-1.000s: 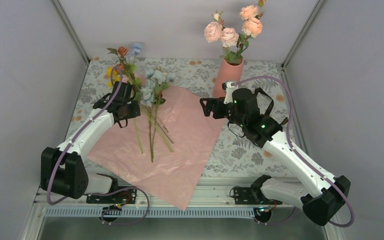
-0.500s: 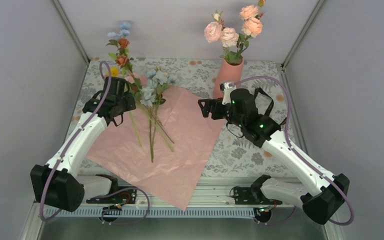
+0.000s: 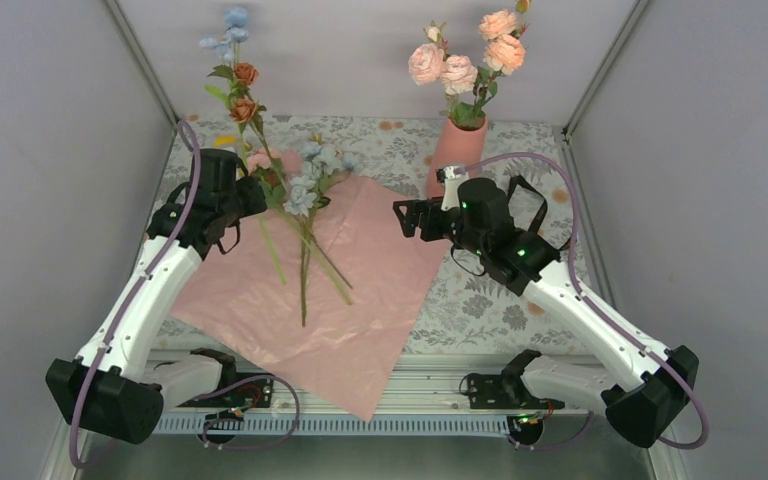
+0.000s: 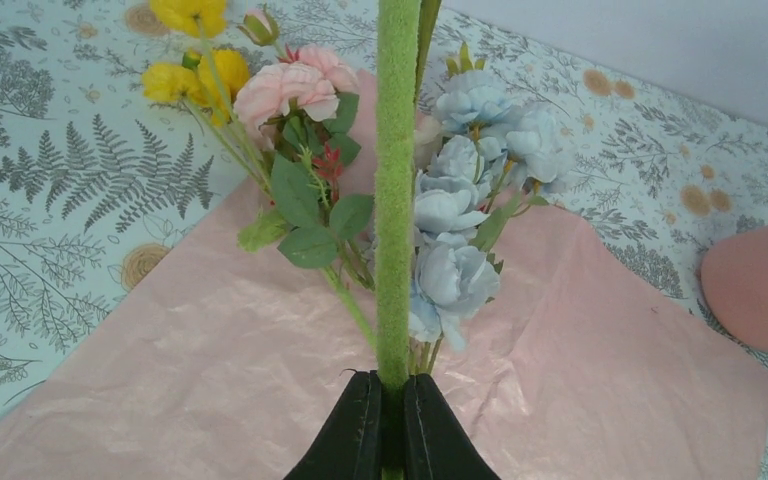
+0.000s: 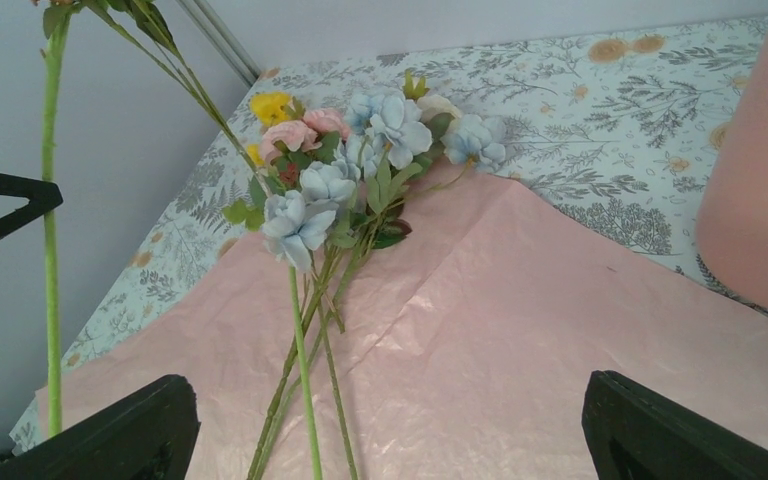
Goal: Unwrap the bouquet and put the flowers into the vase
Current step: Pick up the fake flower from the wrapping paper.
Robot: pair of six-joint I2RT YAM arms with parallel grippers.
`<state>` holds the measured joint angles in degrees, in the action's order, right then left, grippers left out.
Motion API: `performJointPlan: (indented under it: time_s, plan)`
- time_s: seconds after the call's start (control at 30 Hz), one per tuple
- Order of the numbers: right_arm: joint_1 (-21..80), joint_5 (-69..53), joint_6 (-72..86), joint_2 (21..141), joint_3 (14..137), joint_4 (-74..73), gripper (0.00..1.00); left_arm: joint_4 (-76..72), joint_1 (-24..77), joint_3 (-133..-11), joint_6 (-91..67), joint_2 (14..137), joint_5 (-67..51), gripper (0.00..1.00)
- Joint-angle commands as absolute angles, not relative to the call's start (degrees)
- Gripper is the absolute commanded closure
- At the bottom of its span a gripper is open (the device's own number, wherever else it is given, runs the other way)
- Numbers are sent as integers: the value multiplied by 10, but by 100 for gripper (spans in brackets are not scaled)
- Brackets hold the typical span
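- The left gripper was clamped shut on the fuzzy green stem of a single flower, its fingers pressed together around the stem low down.
- Over the last second that arm had raised the flower off the pink wrapping sheet. Its pale blue blooms, previously low over the sheet's far left corner, now stood high above that corner, with the stem close to upright.
- Other flowers, pale blue, pink and yellow, remained lying on the far left part of the sheet, their stems pointing towards its middle.
- The sheet lay opened flat on the fern-print tablecloth, so the unwrapping looked finished.
- The salmon-pink vase stood just beyond the sheet's far right edge and already held a few peach and pink roses.
- The right gripper hovered over the sheet's right edge, having hardly moved. Its fingers were spread wide apart and held nothing.
- With one stem lifted free of the pile, the next step was probably to carry it across the sheet to the vase, or hand it to the waiting right gripper.
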<state>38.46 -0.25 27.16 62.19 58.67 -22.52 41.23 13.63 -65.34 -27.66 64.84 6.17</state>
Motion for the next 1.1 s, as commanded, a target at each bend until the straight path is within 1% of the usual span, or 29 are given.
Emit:
performJointPlan:
  time_s: [0.0,0.27,0.47,0.63,0.8,1.0,1.07]
  plan:
    - [395,-4,262,627,609,-228,3,389,135,-669,-268,636,64,98]
    - [396,-9,260,633,612,-226,5,364,135,-665,-252,605,27,98]
    - [398,-37,261,648,618,-216,6,359,135,-669,-238,587,-2,98]
    - [398,-56,266,644,614,-198,6,340,135,-678,-215,572,-75,97]
    - [400,-66,273,642,623,-192,7,346,135,-685,-216,552,-67,98]
    - [401,-95,272,645,627,-178,8,326,135,-689,-211,535,-101,98]
    - [401,-95,272,646,631,-180,8,326,134,-694,-208,534,-90,98]
